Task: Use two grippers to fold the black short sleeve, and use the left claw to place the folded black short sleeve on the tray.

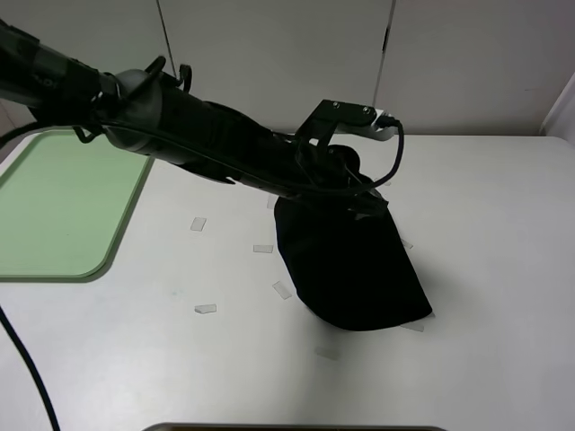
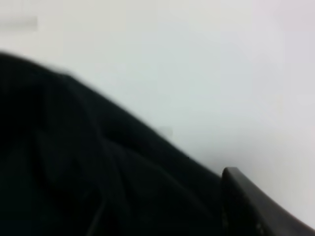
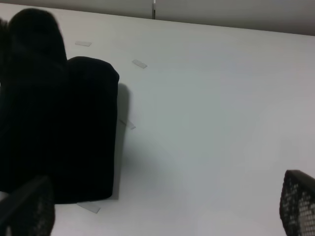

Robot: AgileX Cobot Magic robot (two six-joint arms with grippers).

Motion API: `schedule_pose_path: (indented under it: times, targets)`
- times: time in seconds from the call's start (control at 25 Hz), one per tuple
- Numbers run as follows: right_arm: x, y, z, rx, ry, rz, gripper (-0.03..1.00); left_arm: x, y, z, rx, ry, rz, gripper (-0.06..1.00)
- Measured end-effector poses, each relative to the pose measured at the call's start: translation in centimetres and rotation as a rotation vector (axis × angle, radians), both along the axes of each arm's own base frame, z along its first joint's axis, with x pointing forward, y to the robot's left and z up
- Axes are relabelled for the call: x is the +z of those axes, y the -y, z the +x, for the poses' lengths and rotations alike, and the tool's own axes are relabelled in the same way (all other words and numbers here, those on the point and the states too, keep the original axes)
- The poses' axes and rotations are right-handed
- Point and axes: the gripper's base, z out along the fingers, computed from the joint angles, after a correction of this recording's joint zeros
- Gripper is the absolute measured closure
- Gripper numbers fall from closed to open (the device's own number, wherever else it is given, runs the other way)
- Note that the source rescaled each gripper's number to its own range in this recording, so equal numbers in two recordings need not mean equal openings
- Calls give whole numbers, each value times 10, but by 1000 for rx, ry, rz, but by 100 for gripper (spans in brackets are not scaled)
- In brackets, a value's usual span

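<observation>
Nearest the high camera, small clear plastic strips (image 1: 206, 309) lie scattered on the flat white table (image 1: 135, 368). One of them peeks out from under the near edge of the soft cloth black short sleeve (image 1: 355, 269). That garment is in a bundle at the left pincer, slightly right of the middle.

The right pincer (image 3: 165, 209) shows only in its own wrist view. Its dark fingers (image 3: 298, 201) are spread wide over bare table with nothing between them, and the bundle is beside one finger.

At the bundle's top end, the left pincer (image 1: 359, 199) meets the cloth, black on black. It is partly open, but whether it grips the cloth, I cannot tell.

The long black jointed left arm (image 1: 207, 135) reaches in from the far left. Beyond it on the left, the flat pale green plastic tray (image 1: 63, 215) lies well apart from the garment.
</observation>
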Motion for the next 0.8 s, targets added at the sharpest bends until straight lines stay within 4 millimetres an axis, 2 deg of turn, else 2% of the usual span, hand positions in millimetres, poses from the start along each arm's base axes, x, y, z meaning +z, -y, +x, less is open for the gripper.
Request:
schedule_pose_path:
  times: [0.12, 0.28, 0.48, 0.72, 0.8]
  targets:
    - [0, 0, 0, 0, 0, 0, -3, 9, 6, 6, -39, 74, -2, 49]
    - [0, 0, 0, 0, 0, 0, -3, 7, 13, 12, -64, 104, -7, 49]
    - [0, 0, 0, 0, 0, 0, -3, -10, 33, 25, -128, 94, -53, 49]
    - [0, 0, 0, 0, 0, 0, -3, -20, 49, 37, -151, 104, -87, 49]
    - [0, 0, 0, 0, 0, 0, -3, -30, 53, 41, -155, 96, -85, 49]
